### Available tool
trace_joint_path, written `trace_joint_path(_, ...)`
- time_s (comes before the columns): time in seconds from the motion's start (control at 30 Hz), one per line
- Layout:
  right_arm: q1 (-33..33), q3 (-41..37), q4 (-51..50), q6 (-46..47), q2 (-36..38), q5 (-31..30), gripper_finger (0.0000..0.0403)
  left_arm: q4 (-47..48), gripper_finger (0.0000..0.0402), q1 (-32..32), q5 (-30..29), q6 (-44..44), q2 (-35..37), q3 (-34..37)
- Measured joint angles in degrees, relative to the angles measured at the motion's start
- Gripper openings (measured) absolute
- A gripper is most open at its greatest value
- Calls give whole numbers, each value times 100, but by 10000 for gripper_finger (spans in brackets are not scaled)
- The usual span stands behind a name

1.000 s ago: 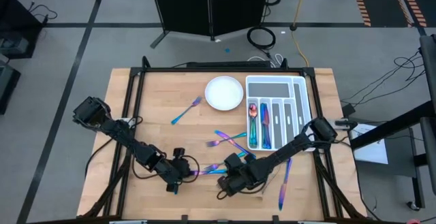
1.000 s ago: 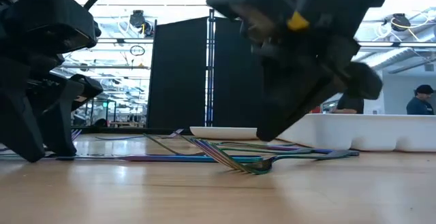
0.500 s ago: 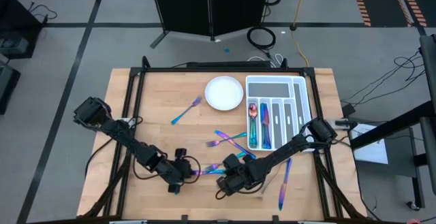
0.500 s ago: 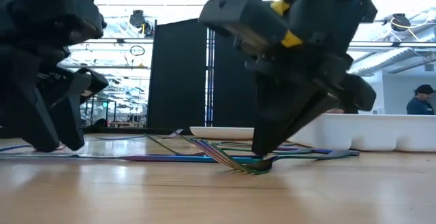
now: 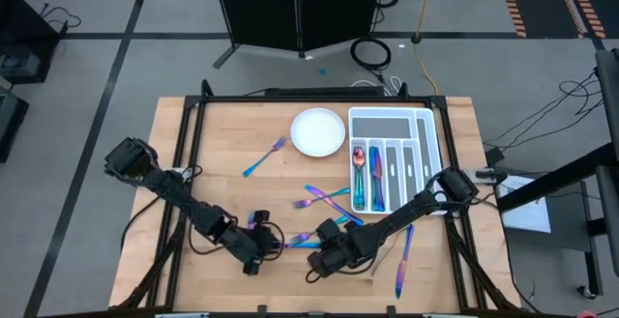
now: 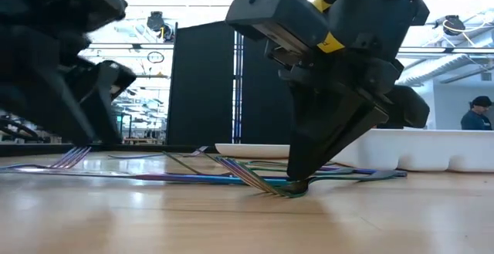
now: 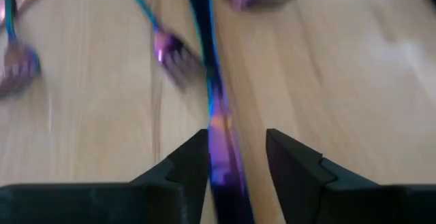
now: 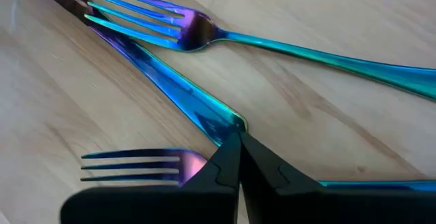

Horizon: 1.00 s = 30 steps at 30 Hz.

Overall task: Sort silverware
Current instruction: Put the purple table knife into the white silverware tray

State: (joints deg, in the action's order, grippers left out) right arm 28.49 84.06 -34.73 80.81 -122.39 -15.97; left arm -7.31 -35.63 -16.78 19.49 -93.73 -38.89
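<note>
Left end effector (image 5: 259, 244), fingers spread, straddles a purple-blue knife (image 7: 212, 108) lying flat on the tabletop (image 5: 222, 154), its long axis running three-to-nine toward the right end effector (image 5: 314, 258), which is pressed together at the knife's other end.

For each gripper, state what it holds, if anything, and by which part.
Right gripper: shut and empty, its tips at the very end of a long flat utensil. Left gripper: fingers apart astride a purple utensil, not gripping it.
</note>
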Motion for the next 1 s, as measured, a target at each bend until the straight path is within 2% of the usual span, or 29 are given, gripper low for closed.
trace_joint_path(0.17,6,-206,185,112,7,137,0,-499,198,230,0,-42,2,-2)
trace_joint_path(0.4,26,-213,228,106,-9,216,0,-558,257,454,0,-77,-258,-7)
trace_joint_path(0.7,41,-221,204,99,-13,262,0,1,268,452,-249,-330,-488,-19)
trace_joint_path(1.0,50,-223,181,75,-13,276,0,537,268,395,124,47,-465,-37)
